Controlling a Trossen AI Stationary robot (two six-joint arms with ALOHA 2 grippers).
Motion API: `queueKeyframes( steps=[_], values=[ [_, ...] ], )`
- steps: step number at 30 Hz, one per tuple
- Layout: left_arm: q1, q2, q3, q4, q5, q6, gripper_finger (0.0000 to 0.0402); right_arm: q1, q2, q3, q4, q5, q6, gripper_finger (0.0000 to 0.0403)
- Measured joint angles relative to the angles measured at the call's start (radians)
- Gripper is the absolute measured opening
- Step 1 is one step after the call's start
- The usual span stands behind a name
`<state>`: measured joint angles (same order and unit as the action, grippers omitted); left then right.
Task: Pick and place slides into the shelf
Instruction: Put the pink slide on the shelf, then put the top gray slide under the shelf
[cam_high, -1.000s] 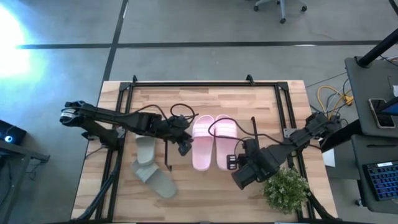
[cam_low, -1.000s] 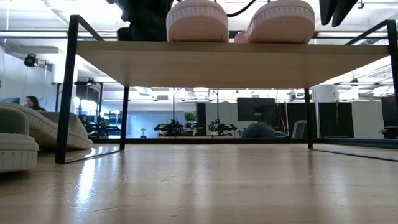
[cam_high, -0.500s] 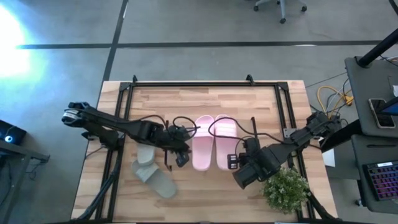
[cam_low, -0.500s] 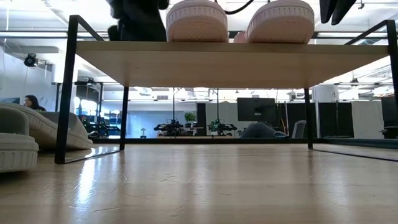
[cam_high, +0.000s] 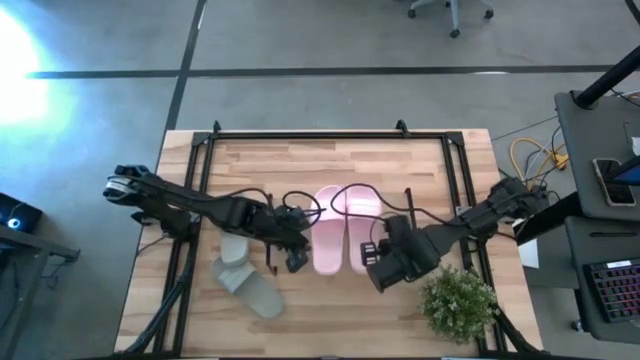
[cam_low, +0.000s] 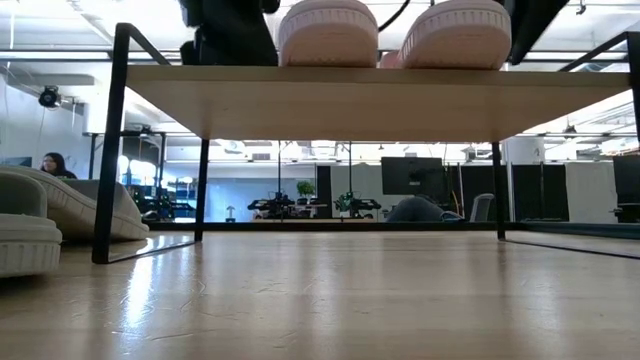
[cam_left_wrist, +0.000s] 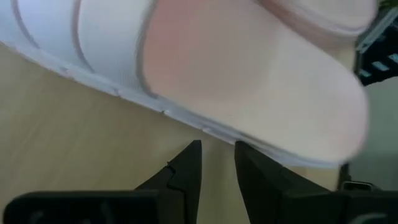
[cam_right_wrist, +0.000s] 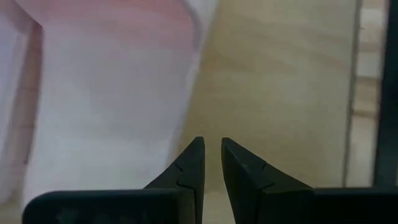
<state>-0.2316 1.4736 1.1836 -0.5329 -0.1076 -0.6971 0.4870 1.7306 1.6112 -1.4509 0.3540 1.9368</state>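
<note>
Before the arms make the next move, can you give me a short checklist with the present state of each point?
1. Both pink slides rest on the shelf plank, side by side: ok.
2. Left gripper holds nothing, its fingers nearly together beside a pink slide: ok.
3. Right gripper holds nothing, fingers nearly together over the plank: ok.
4. Two grey-green slides placed on the shelf: not ok, they lie on the table beside it, one partly across the other.
5. Plant apart from the right arm: cannot tell, they show very close in the high view.
</note>
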Motion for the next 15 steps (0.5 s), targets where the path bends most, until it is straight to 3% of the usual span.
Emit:
queueKeyframes(
  steps=[7,15],
  values=[
    [-0.01,-0.005,-0.004,0.001,-0.006,0.0,0.0082,-0.061,0.0,0.0,0.031,0.01,-0.107,0.0047],
    [-0.013,-0.007,-0.005,-0.045,-0.033,0.046,0.0082,-0.074,-0.001,0.0,0.019,0.009,-0.11,0.0047]
  ],
)
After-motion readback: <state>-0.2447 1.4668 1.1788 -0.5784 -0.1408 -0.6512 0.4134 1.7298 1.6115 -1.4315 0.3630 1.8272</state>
